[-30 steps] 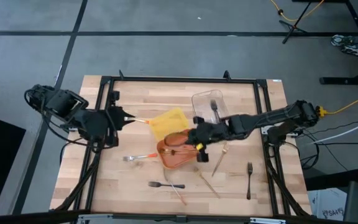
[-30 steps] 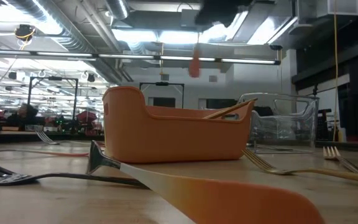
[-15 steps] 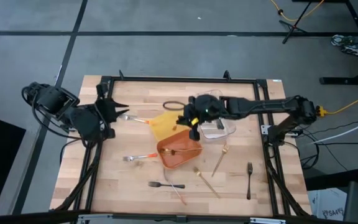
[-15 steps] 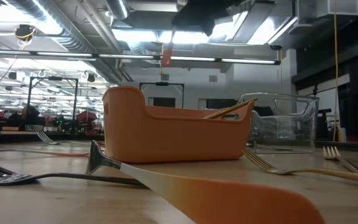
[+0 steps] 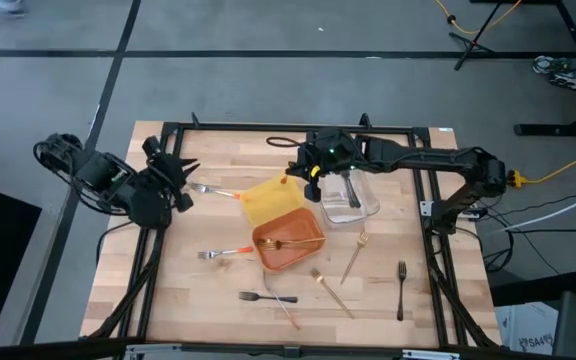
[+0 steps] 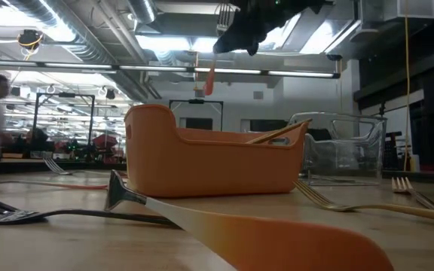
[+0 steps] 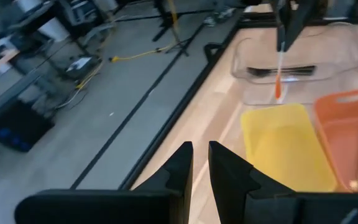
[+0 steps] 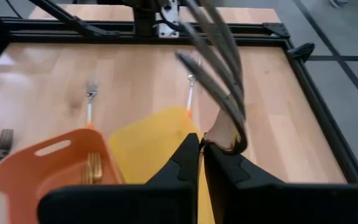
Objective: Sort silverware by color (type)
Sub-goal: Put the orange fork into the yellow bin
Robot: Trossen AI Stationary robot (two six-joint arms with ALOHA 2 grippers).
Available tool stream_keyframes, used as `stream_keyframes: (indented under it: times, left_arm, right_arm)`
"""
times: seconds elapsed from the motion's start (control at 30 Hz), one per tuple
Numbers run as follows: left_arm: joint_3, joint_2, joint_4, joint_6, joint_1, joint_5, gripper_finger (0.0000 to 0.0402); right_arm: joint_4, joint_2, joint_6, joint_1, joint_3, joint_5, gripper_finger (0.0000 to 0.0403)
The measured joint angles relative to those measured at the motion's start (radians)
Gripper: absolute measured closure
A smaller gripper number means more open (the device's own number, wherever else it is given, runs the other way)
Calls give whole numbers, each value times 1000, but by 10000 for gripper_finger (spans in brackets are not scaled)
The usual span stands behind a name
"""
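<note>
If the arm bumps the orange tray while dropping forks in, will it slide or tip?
The orange tray looks like thin plastic, holding only a gold fork, so it is probably light and would slide on the smooth wooden table. Its broad flat base makes tipping unlikely, though a hit on the raised end might rock it.

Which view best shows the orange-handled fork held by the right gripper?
The left wrist view: the fork's orange handle hangs from the right gripper over the yellow tray. The low view shows it small against the ceiling, the high view only a speck of handle, and the right wrist view just blurred tines up close.
</note>
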Motion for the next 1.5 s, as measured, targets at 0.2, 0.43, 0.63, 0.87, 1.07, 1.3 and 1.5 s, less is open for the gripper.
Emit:
stream_keyframes:
  times: [0.2, 0.43, 0.63, 0.87, 1.07, 1.3, 1.5]
  left_arm:
    - [-144, -31, 61, -115, 0, -23, 356]
    - [-252, -23, 202, -114, 5, -31, 356]
    - [-335, -21, 346, -114, 38, -35, 356]
    - [-434, -21, 580, -114, 120, -39, 356]
    - [-479, -21, 741, -106, 199, -6, 356]
    - [-529, -8, 1073, 65, 281, 37, 356]
    - [-543, 48, 1201, 180, 348, 197, 356]
  right_arm:
    - [49, 45, -3, -20, 0, 0, 391]
    - [120, 133, -1, -18, 0, 0, 391]
    - [151, 186, -1, -18, -1, -1, 391]
    - [154, 187, 1, -18, -1, -9, 391]
    - [155, 187, 2, -17, -1, -19, 391]
    - [155, 187, 2, -17, -1, -19, 391]
    - [147, 205, 2, -17, -1, -18, 391]
